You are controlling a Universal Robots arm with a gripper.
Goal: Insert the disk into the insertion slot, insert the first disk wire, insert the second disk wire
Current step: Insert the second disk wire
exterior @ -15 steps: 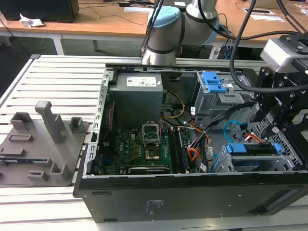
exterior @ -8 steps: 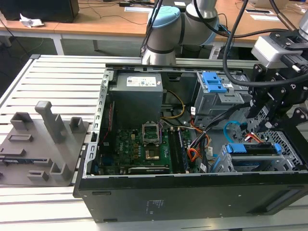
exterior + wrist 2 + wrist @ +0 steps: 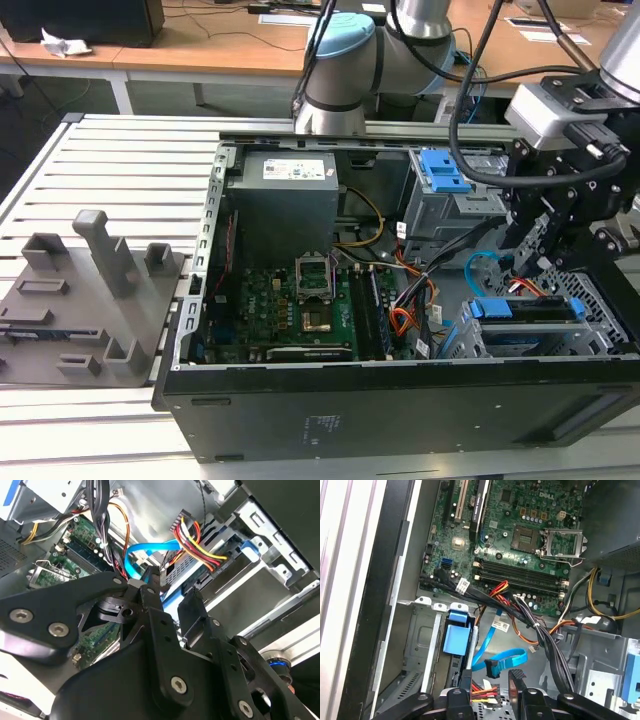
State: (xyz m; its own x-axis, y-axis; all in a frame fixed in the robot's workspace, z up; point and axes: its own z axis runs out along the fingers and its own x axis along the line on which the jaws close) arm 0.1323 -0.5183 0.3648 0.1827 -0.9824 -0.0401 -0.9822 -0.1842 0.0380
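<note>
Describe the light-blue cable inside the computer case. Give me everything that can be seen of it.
The light-blue cable is thin, flat and plastic-looking, bent into a loose loop inside the case. It ends in a small dark plug, which in the first wrist view sits between the spread fingers of the gripper; whether either touches it is unclear. The red-orange lead bundle lies just beside the plug.

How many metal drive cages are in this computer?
2. In the exterior view, the taller cage with blue tabs is farther back; the low perforated cage holding the drive is nearer. Others may be hidden.
</note>
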